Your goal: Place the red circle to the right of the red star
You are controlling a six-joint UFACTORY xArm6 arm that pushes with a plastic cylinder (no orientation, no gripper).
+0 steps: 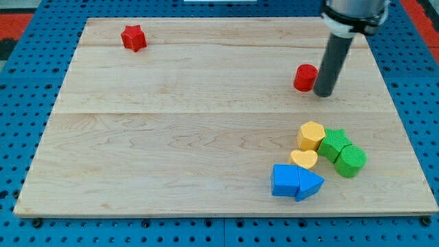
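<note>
The red circle lies on the wooden board towards the view's upper right. My tip stands right beside it, on its right side, touching or nearly touching it. The red star lies far away near the board's top left corner. The dark rod rises from the tip to the arm's wrist at the view's top right.
A cluster of blocks sits at the board's lower right: a yellow hexagon, a yellow heart, two green blocks, a blue cube and a blue triangle. The board rests on a blue pegboard.
</note>
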